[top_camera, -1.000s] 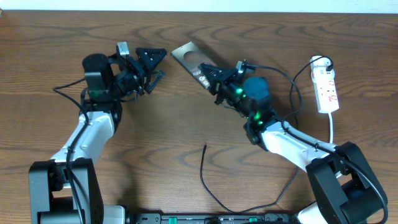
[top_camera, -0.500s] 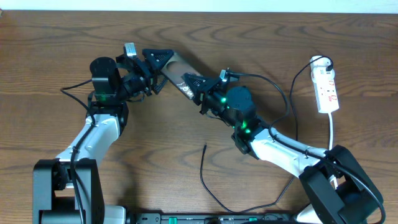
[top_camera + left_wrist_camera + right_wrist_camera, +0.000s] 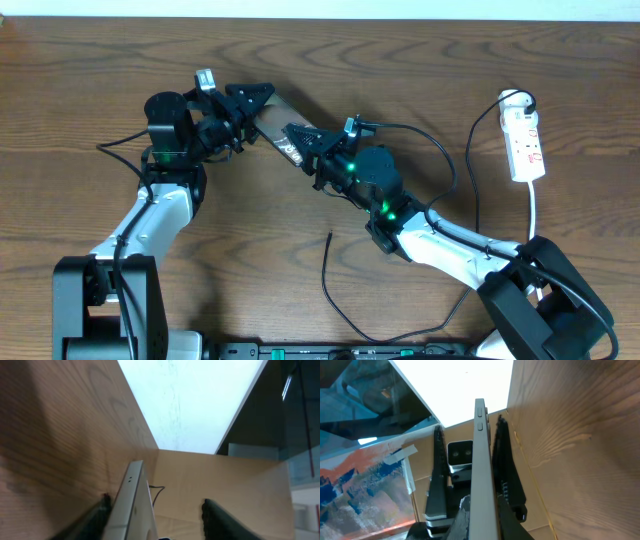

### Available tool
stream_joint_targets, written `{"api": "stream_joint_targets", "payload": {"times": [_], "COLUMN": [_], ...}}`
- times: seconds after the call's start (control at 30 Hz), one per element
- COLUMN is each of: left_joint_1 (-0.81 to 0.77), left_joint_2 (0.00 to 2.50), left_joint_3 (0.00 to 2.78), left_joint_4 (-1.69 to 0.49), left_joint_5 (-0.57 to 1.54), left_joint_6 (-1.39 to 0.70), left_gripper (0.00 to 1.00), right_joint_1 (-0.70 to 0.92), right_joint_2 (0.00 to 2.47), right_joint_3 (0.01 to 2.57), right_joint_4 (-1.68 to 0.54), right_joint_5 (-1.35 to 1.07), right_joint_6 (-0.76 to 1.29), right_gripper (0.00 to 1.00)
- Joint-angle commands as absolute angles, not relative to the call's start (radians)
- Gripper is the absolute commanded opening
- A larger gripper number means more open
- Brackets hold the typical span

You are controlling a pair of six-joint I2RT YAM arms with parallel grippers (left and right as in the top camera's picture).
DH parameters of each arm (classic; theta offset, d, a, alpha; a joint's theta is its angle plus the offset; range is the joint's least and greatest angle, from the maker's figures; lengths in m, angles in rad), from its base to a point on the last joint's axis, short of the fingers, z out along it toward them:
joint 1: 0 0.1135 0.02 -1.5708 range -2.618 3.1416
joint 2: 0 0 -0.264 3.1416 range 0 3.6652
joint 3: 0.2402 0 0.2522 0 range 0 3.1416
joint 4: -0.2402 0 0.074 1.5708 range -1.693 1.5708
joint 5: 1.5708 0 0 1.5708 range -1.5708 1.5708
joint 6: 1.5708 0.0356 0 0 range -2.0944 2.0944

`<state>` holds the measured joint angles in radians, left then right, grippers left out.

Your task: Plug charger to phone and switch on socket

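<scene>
The table [image 3: 420, 60] is grained brown wood with a faint sheen. The phone [image 3: 482, 460], between my matt black plastic fingers [image 3: 506, 475], shows a smooth, satin, metal-looking edge. At three o'clock, the socket [image 3: 526, 145] is smooth white plastic.

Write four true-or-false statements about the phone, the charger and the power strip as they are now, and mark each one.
1. The right gripper is clamped on the phone. True.
2. The charger is plugged into the phone. False: its free end lies on the table, apart from the phone.
3. The left gripper is shut on the phone. False: its jaws stand open around the phone's end.
4. The power strip lies at the table's right side, away from both grippers. True.
</scene>
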<state>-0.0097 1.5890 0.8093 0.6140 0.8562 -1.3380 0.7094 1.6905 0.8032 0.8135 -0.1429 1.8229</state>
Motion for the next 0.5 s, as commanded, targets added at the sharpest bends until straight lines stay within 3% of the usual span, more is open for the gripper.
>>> {"api": "stream_joint_targets", "payload": {"times": [0.0,0.27,0.47], "left_joint_1": [-0.009,-0.009,-0.009], "left_joint_2": [1.572,1.572,1.572], "left_joint_3": [0.809,0.809,0.809], "left_joint_4": [0.623,0.623,0.623], "left_joint_5": [0.851,0.851,0.844], "left_joint_6": [-1.330,-1.330,-1.330], "left_gripper": [0.41,0.10,0.08], "right_joint_1": [0.719,0.723,0.737], "right_joint_2": [1.683,1.683,1.683], "right_joint_3": [0.819,0.819,0.819], "right_joint_4": [0.839,0.838,0.838], "right_joint_5": [-0.121,-0.122,-0.121], "right_joint_6": [1.830,1.840,1.840], "right_gripper": [0.01,0.01,0.01]}}
